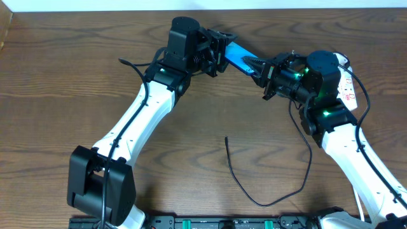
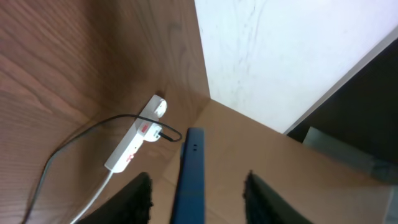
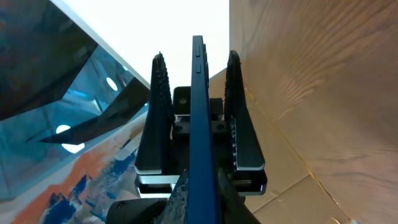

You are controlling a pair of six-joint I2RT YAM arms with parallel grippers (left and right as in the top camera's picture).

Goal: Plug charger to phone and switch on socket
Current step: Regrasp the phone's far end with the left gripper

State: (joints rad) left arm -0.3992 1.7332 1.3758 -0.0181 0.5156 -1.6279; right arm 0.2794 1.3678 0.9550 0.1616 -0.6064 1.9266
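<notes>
While the right fingers [image 3: 177,198] pinch one end of the phone [image 1: 240,57], the left fingers [image 3: 153,124] sit on both sides of its other end. The right fingers are shut tight on the phone. The left fingers are partly apart, one on each side of the phone, and a small gap shows between each one and the phone, so they do not touch it. The phone hangs between the two arms near the far side of the surface [image 1: 63,76], with its blue face up and its thin edge toward both wrist cameras.

The charger [image 1: 236,175] lies loose on the surface, nearer the front. Its free tip rests on the wood, well apart from the phone, and nothing holds it. The black line curves round and runs back up toward the right arm.

The socket [image 1: 348,86] lies flat at the right side of the surface, just beside the right arm, which hides part of it from above. A white cord [image 2: 93,196] runs out of one end, and a thin black cable meets its side.
</notes>
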